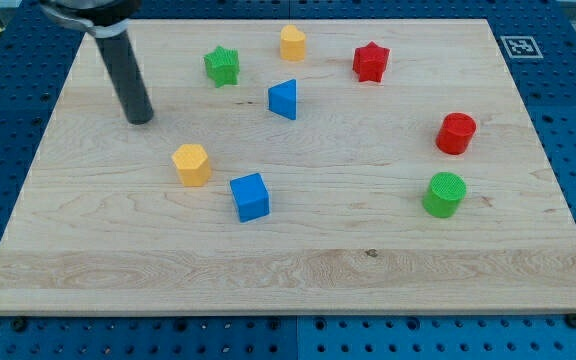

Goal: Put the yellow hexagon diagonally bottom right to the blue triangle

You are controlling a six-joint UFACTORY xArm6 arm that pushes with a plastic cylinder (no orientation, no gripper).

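The yellow hexagon (192, 164) lies left of the board's middle. The blue triangle (284, 99) sits up and to the right of it, in the upper middle. My tip (140, 118) rests on the board at the upper left, up and to the left of the yellow hexagon and apart from it. It is far left of the blue triangle.
A blue cube (250, 196) sits just down-right of the yellow hexagon. A green star (222, 66), a yellow block (292, 43) and a red star (370, 62) line the top. A red cylinder (456, 133) and green cylinder (445, 194) stand at the right.
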